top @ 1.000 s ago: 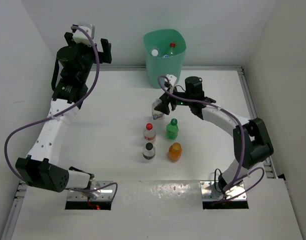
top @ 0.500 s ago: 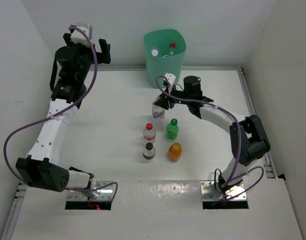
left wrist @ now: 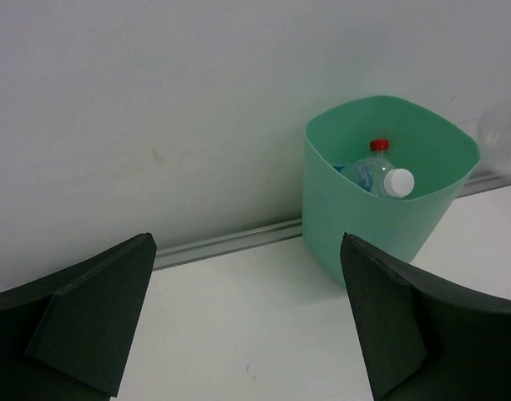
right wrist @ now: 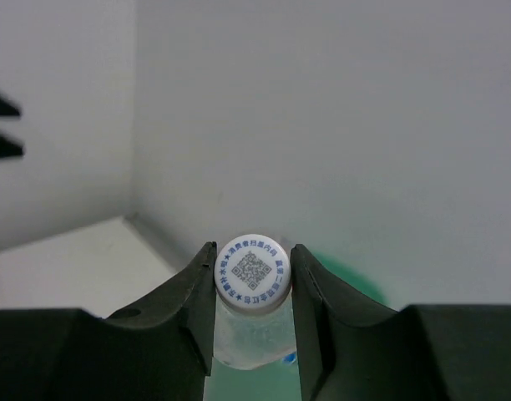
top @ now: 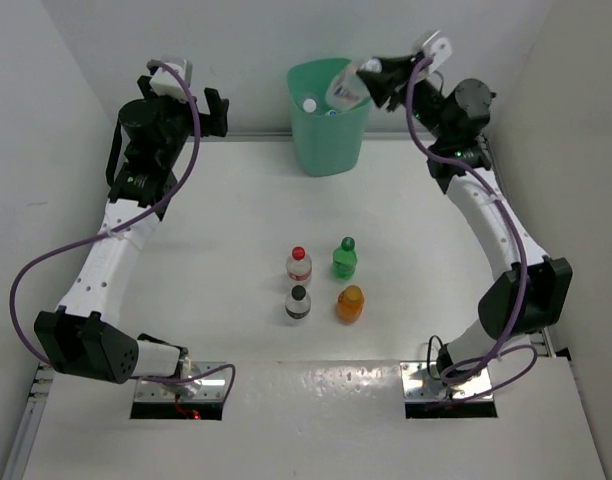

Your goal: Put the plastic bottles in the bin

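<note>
Two bottles (left wrist: 387, 177) are being counted inside the bin (top: 326, 150); a white-capped bottle (right wrist: 252, 274) is being clamped by the right gripper (right wrist: 253, 251), the bin just beneath it; four bottles (top: 344, 258) are being left well apart from both grippers; the left gripper (left wrist: 247, 251) is being held apart, empty.

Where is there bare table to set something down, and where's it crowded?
Bare: the strip between the bin and the red-capped bottle and green bottle; wide patches either side, out to the left arm and right arm. Crowded: mid-table, those two with the black-capped bottle and orange bottle.
</note>
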